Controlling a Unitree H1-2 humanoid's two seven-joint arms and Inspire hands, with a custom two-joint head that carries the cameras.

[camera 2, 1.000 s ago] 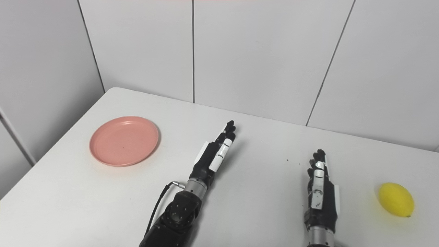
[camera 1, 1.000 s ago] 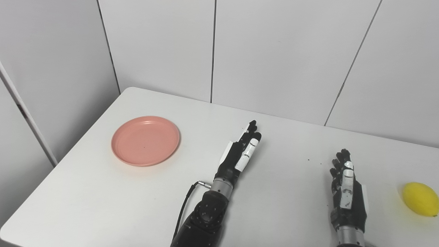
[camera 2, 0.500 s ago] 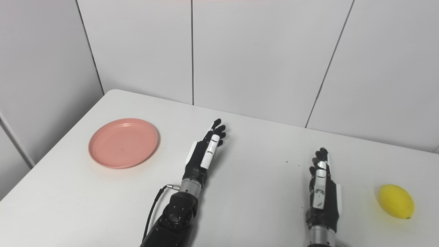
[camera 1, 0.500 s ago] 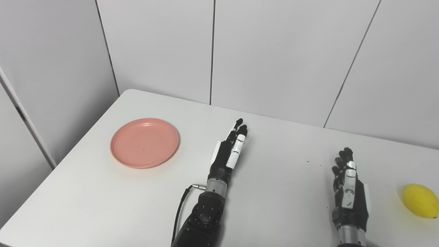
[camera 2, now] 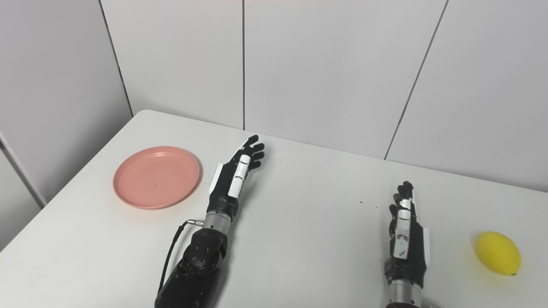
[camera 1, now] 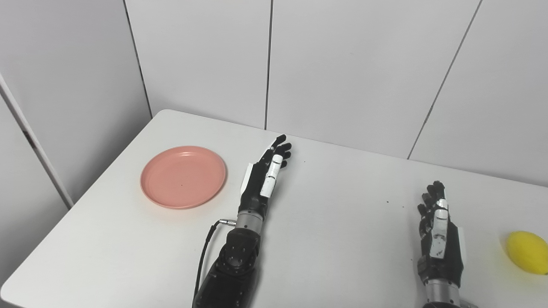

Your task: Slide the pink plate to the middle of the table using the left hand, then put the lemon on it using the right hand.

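One pink plate [camera 1: 183,176], one lemon [camera 2: 498,253], one table [camera 1: 342,239], and two empty robot hands: left [camera 1: 264,179], right [camera 1: 439,239].

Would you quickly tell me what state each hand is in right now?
Left hand: open, holding nothing, beside the pink plate.
Right hand: open, holding nothing, apart from the lemon.

There are no words, numbers, labels or signs to read anywhere in these pictures.
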